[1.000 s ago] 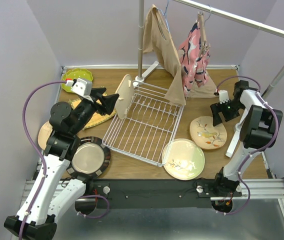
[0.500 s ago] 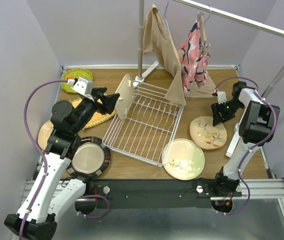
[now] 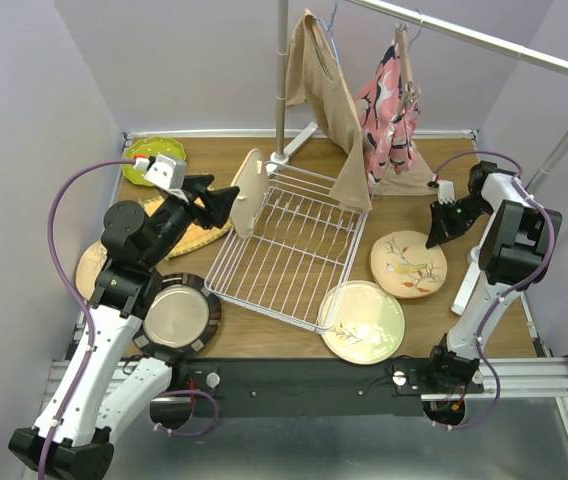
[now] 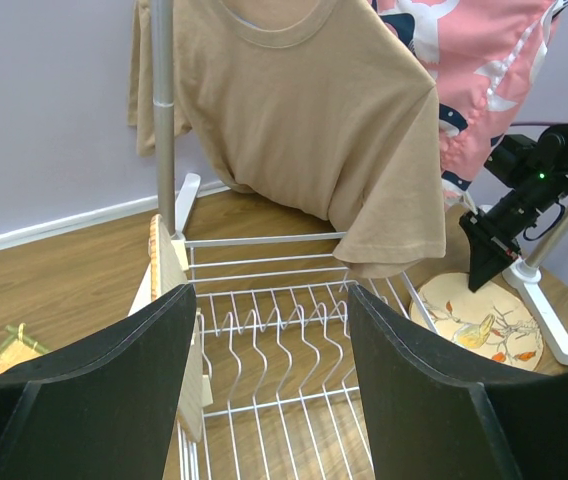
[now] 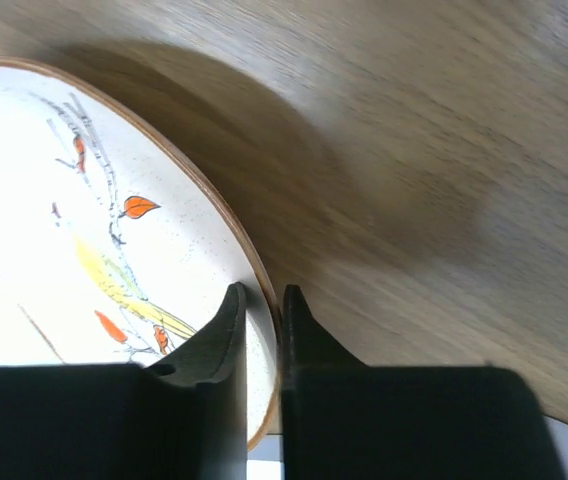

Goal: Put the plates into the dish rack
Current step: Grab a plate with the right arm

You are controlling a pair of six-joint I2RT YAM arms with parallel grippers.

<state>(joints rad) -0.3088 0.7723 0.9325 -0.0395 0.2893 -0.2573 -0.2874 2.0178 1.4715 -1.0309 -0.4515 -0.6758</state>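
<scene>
Here, the right gripper (image 5: 262,296) is nipped narrow on the rim of the tan floral plate (image 5: 84,240)
That plate sits on the counter (image 3: 396,208) right of the dish rack (image 3: 289,250); whether its gripped edge is lifted is hard to tell. The left gripper (image 4: 269,300) hangs wide with nothing between its fingers, facing a cream plate (image 4: 169,265) standing on edge at the rack's left end. The left arm half hides the lime green plate (image 3: 154,150)

No text, label or number is legible in any view. The tan plate (image 3: 408,264) bears only a painted bird and leaves.
</scene>
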